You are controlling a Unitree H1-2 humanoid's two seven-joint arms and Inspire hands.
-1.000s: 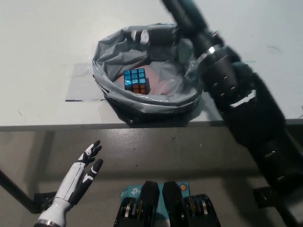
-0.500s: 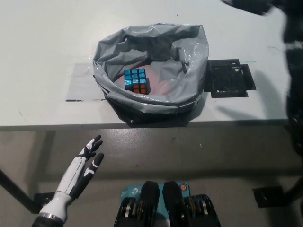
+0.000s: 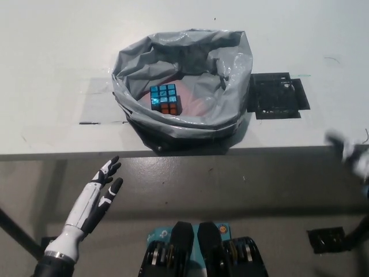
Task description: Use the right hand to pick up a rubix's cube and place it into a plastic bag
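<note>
The Rubik's cube (image 3: 165,98), blue on top with orange squares on its near face, lies inside the grey plastic bag (image 3: 230,60), which stands open on the white table. Nothing is holding the cube. My white left hand (image 3: 95,199) rests open below the table's front edge at the lower left, fingers spread. A blurred shape at the far right edge, just below the table edge, is my right hand (image 3: 350,154); it is far to the right of the bag, and the blur hides its fingers.
A black square mat (image 3: 275,96) lies flat on the table just right of the bag. A grey taped patch (image 3: 98,104) sits left of the bag. The table's front edge (image 3: 69,154) runs across the middle of the view.
My black right arm, which reached over the bag's right side a second ago, has swung away to the right and down to the picture's edge, uncovering the black mat. The cube stays in the bag.
</note>
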